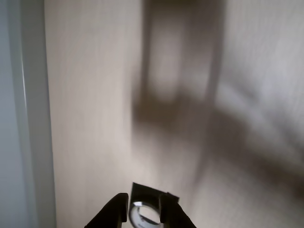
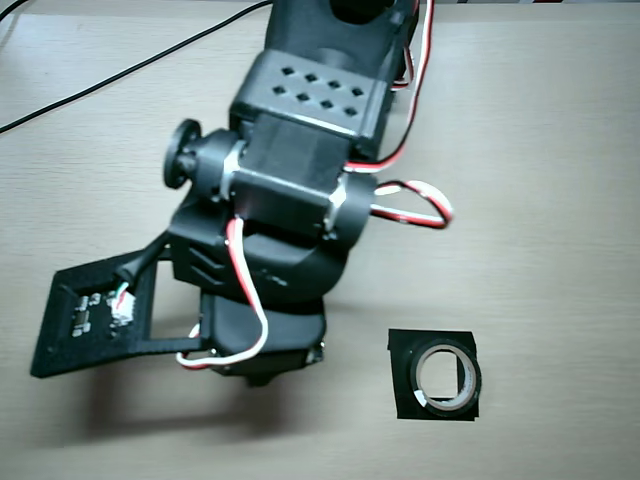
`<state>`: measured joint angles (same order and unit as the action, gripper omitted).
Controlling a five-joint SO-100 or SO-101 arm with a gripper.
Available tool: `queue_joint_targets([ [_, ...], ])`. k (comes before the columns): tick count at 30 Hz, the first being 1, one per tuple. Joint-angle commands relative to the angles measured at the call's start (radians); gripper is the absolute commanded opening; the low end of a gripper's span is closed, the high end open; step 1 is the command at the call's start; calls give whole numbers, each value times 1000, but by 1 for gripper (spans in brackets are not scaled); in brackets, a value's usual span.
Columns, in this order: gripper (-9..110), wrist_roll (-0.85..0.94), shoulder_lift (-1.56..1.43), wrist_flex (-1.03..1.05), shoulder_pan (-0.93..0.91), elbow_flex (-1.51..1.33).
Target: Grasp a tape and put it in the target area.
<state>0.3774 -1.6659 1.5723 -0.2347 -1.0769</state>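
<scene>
One tape, inside target area edges

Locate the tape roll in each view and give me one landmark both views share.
Wrist view: the tape sits at the bottom edge, centre, seen between the two dark fingers of the gripper.
Overhead view: the tape lies lower right, on the table, right of the arm.
Shared landmark: the target area, the black square outline under the roll, also visible in the wrist view.
</scene>
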Motion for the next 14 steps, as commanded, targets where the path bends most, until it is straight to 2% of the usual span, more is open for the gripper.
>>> queue_joint_targets([
  [1, 6, 14, -44, -11, -8, -3],
  [14, 7, 43, -52, -31, -8, -17],
])
